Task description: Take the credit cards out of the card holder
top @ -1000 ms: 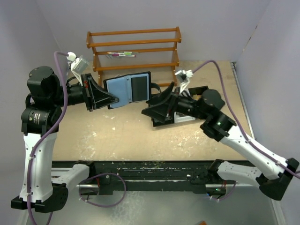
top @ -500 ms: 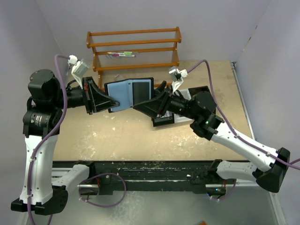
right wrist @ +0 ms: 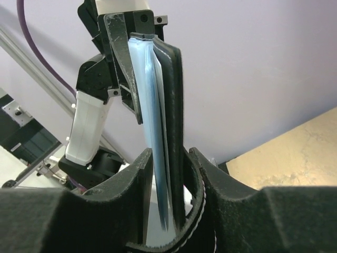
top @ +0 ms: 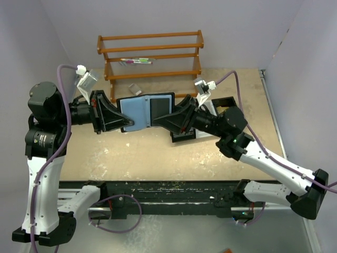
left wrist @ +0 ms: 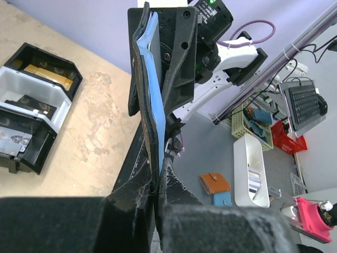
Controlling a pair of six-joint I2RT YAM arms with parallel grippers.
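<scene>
Jaws of the left gripper [top: 128,123] are pressed fully shut on the left edge of the card holder [top: 145,109]. The opened wallet is thereby held in the air above the table [top: 131,155], its blue-grey lining turned up toward the overhead camera and its far edge offered to the other arm. At that right-hand edge the jaws of the right gripper [top: 156,122] are set narrowly apart, one finger on each side of the cover. Whether the cover is already pinched cannot be told. This two-sided hold is judged to be meant to keep the wallet spread and steady so that the slots can be reached. The wooden rack [top: 150,55] at the back is not involved. The black-and-white tray [left wrist: 60,110] sits on the table beneath the right arm, near enough to be a likely drop-off. The credit cards are not seen outside the holder and are presumed to be tucked in its slots, hidden in the edge-on wrist views. A small grey block [top: 135,89] lies by the rack's foot.
</scene>
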